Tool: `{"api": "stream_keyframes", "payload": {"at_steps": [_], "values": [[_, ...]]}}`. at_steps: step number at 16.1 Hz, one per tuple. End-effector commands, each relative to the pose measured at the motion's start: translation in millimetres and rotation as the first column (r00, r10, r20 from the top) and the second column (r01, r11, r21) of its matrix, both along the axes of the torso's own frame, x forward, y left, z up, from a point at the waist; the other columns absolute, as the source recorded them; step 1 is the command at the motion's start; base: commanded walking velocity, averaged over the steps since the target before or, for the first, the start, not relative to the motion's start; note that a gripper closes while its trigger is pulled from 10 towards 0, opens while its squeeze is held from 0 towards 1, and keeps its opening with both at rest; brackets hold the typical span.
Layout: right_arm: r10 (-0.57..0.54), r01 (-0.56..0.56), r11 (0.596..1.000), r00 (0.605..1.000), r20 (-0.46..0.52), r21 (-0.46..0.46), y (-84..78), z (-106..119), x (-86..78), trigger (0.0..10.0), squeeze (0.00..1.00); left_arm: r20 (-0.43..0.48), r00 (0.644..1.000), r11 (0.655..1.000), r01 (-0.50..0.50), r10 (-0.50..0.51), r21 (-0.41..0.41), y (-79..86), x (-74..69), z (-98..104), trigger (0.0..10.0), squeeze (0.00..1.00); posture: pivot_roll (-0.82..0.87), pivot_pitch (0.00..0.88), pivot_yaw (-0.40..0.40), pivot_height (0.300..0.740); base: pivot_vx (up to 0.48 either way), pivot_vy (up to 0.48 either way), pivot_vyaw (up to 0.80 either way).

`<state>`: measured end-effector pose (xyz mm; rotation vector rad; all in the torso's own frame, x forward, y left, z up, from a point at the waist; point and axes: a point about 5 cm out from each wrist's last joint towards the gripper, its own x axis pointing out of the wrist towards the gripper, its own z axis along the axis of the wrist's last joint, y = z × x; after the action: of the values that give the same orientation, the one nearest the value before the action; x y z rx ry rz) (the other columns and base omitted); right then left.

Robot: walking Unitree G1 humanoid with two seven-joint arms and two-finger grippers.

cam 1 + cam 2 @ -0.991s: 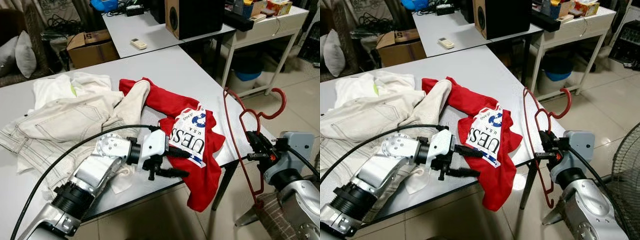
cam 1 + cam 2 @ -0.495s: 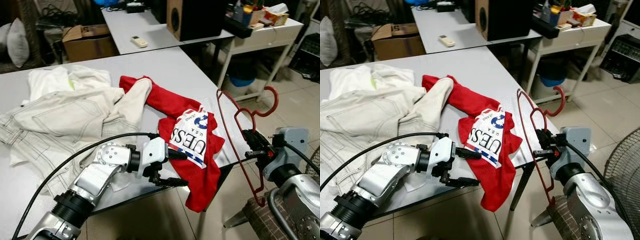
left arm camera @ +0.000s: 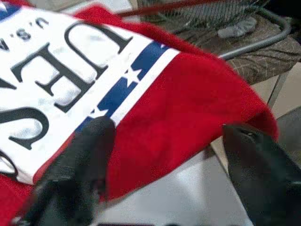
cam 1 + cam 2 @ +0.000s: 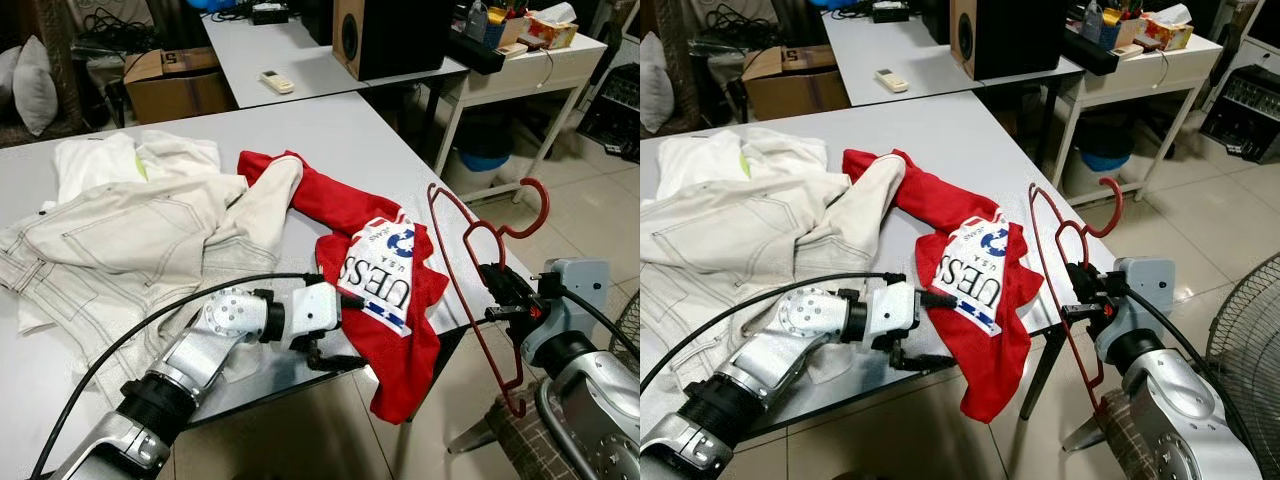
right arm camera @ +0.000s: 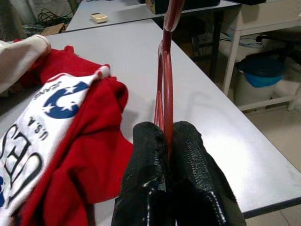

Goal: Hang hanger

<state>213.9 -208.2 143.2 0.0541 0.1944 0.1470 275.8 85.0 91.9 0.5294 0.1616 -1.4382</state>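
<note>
Red hanger [image 4: 478,275] pinched upright in the right gripper [image 4: 497,297], off the right edge of the grey table [image 4: 330,140].
Its two black fingers [image 5: 155,155] are pressed together on the thin red wire, and the hook points away from the table, above the tiled floor [image 4: 590,215]. The left gripper [image 4: 340,330] reaches along the table's near edge with its fingers [image 3: 89,155] spread apart, one over and one at the edge of a red T-shirt [image 4: 400,320] that droops off the table; whether they touch the cloth cannot be told. The shirt shows a white printed panel with blue and black lettering. Cream-coloured clothes [image 4: 130,230] lie heaped on the table to the left, one sleeve overlapping the shirt.
</note>
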Motion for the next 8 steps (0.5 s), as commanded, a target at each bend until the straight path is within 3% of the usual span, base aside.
{"api": "stream_keyframes", "payload": {"at_steps": [1, 8], "values": [[-0.010, 0.010, 1.000, 1.000, 0.003, 0.000, -1.0, 1.3, -1.4, 10.0, 0.00, 0.019, 1.000, 1.000, 0.007, -0.008, 0.010, -1.2, 3.7, 3.1, 0.0, 0.00, -0.07, 0.032, 0.042, 0.740, 0.000, 0.000, 0.00], [-0.012, 0.012, 1.000, 1.000, 0.007, -0.007, 0.1, 0.5, 0.8, 10.0, 0.00, 0.012, 1.000, 1.000, 0.026, -0.026, 0.008, -4.3, 5.8, -1.4, 0.0, 0.00, -0.07, 0.023, 0.051, 0.740, 0.000, 0.000, 0.00]]}}
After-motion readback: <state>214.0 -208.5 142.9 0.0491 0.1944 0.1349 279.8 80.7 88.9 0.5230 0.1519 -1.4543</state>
